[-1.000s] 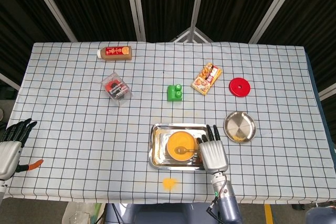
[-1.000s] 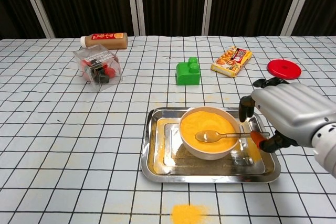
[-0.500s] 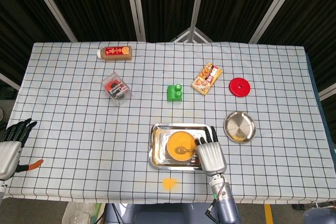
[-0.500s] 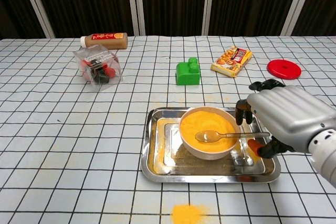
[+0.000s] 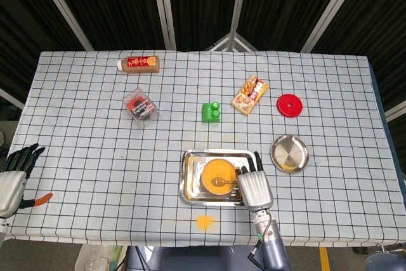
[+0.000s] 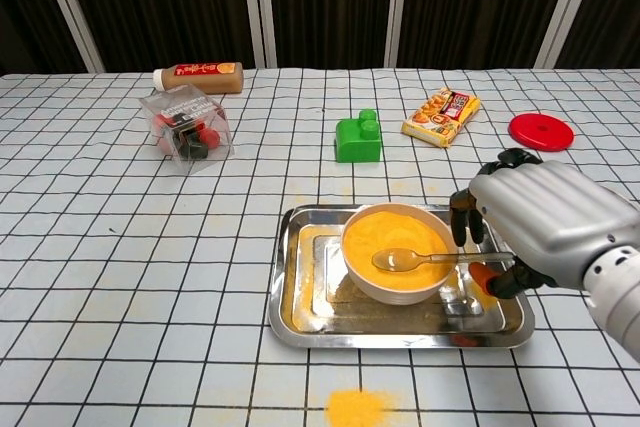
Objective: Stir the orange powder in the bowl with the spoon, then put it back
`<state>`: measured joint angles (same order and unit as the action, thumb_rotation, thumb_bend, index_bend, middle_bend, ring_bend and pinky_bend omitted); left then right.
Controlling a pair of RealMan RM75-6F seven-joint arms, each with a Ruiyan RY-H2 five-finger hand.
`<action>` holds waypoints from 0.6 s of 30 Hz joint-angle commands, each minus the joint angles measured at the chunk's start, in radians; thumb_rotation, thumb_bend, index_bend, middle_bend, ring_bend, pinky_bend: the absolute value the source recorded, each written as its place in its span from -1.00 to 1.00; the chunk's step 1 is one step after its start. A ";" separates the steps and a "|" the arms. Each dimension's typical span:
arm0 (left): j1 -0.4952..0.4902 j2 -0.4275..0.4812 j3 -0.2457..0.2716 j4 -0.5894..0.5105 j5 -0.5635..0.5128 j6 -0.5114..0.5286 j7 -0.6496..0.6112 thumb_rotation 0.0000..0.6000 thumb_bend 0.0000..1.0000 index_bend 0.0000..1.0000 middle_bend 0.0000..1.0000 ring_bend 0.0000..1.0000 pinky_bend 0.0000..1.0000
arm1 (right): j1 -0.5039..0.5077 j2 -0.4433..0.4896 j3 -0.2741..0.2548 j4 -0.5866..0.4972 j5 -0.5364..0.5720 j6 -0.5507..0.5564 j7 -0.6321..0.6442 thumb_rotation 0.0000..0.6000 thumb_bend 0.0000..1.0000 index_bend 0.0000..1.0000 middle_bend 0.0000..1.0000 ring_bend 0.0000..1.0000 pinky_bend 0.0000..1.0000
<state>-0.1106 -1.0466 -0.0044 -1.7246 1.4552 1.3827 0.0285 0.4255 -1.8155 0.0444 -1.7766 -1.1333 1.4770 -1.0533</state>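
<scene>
While the spoon [image 6: 413, 260] lies across the bowl [image 6: 397, 252] of orange powder [image 6: 395, 232] with its scoop on the powder and its handle sticking out over the rim toward 3 o'clock, the right robot hand [image 6: 535, 227] sits at the handle tip, fingers curled over it; whether it actually pinches the handle, I cannot tell. Bowl stands inside the steel tray [image 6: 300, 297] near the table [image 6: 120, 277] front edge. Spilled orange powder patch [image 6: 357, 408] on the cloth at 6 o'clock of the tray. Left robot hand [image 5: 14, 176] is well apart at the far 9 o'clock edge in the head view, fingers spread, holding nothing.
</scene>
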 commanded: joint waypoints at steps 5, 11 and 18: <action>0.000 0.000 0.000 -0.001 -0.001 -0.001 -0.001 1.00 -1.00 -1.00 -1.00 -1.00 -1.00 | -0.004 -0.004 0.003 0.004 0.000 -0.004 -0.004 1.00 -0.14 -0.03 -0.08 -0.67 -1.00; 0.000 0.001 -0.001 -0.001 -0.001 0.000 -0.002 1.00 -1.00 -1.00 -1.00 -1.00 -1.00 | -0.007 -0.012 0.005 0.013 0.003 -0.011 -0.005 1.00 -0.14 -0.02 -0.08 -0.67 -1.00; 0.000 0.001 0.000 -0.001 -0.002 -0.001 -0.003 1.00 -1.00 -1.00 -1.00 -1.00 -1.00 | -0.010 -0.019 0.008 0.022 0.003 -0.019 0.001 1.00 -0.14 0.03 -0.08 -0.67 -1.00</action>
<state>-0.1108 -1.0455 -0.0048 -1.7254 1.4535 1.3813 0.0252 0.4158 -1.8341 0.0517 -1.7546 -1.1303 1.4589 -1.0527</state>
